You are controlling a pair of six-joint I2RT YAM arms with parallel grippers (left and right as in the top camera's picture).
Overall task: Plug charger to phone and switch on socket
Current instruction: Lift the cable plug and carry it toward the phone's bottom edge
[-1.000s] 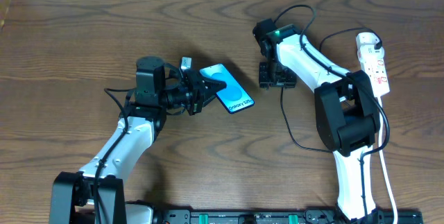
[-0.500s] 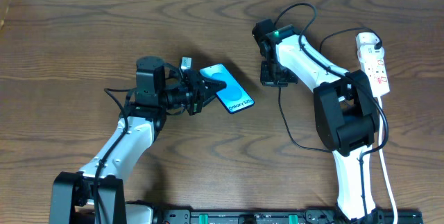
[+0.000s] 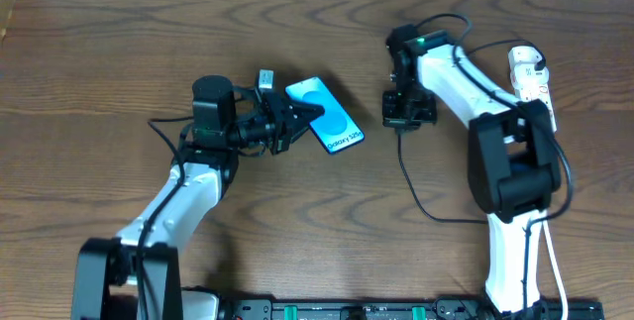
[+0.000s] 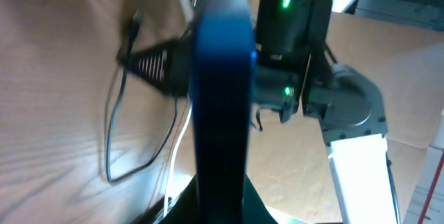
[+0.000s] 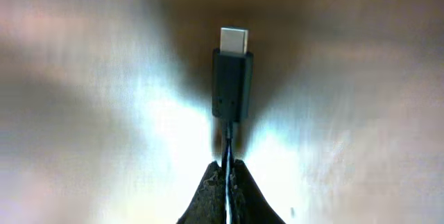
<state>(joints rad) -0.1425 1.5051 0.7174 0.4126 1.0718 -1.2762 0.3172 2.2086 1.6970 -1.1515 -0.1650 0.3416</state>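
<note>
My left gripper [image 3: 289,120] is shut on the phone [image 3: 324,115], which is held off the table with its cyan screen facing up and right. In the left wrist view the phone [image 4: 222,99] stands edge-on between the jaws of my left gripper [image 4: 222,207]. My right gripper [image 3: 407,114] is shut on the thin black cable of the charger [image 3: 411,176], just behind its plug tip. The plug tip [image 5: 232,71] sticks out straight ahead of my right gripper [image 5: 227,172]. The white socket [image 3: 535,92] lies at the far right with a white plug [image 3: 524,58] at its top end.
The black cable loops over the wood [image 3: 436,216] below my right gripper and runs toward the right arm's base. A white cord [image 3: 551,261] trails from the socket to the front edge. The right arm [image 4: 295,37] shows behind the phone.
My right gripper has shut on the charger cable and shifted a little to the right. The left gripper has raised the phone slightly.
</note>
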